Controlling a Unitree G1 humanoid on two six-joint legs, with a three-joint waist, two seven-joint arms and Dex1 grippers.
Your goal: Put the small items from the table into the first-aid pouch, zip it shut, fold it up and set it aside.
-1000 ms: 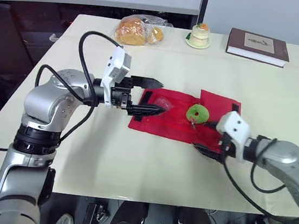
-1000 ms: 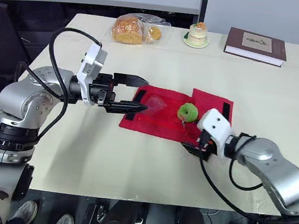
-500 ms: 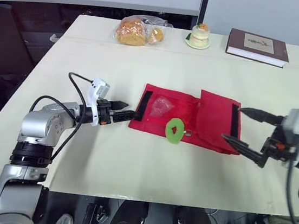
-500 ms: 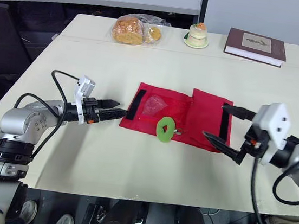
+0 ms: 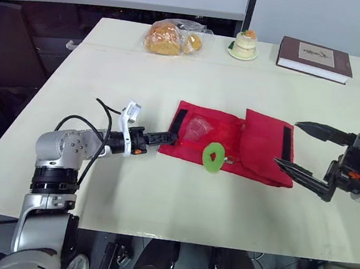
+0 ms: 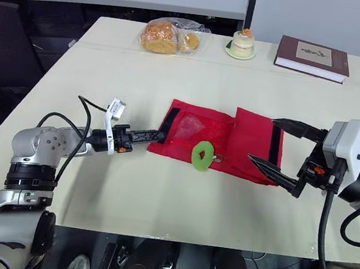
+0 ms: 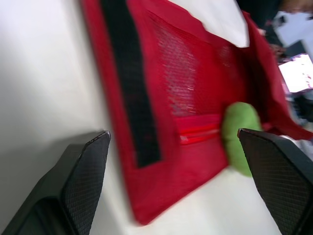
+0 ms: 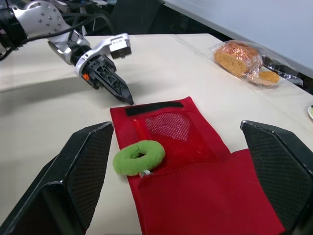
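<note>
Pouch (image 5: 258, 141) open flat; green ring (image 5: 214, 157) on near edge, not inside. Left gripper (image 5: 170, 135) spread at left flap, likely steadying; right gripper (image 5: 286, 144) agape, hovering right.

We've got the red pouch (image 6: 221, 143) spread open in the middle of the table (image 6: 159, 197), with a green ring (image 6: 202, 155) sitting on its near edge. The left gripper (image 6: 157, 134) lies low, its tip right at the pouch's left end beside the black strip (image 6: 165, 125). The right gripper (image 6: 262, 139) hangs at the pouch's right end, fingers spread wide. Along the far edge we see bagged bread (image 6: 166, 36), a little cake (image 6: 242, 42) and a book (image 6: 312, 57).
</note>
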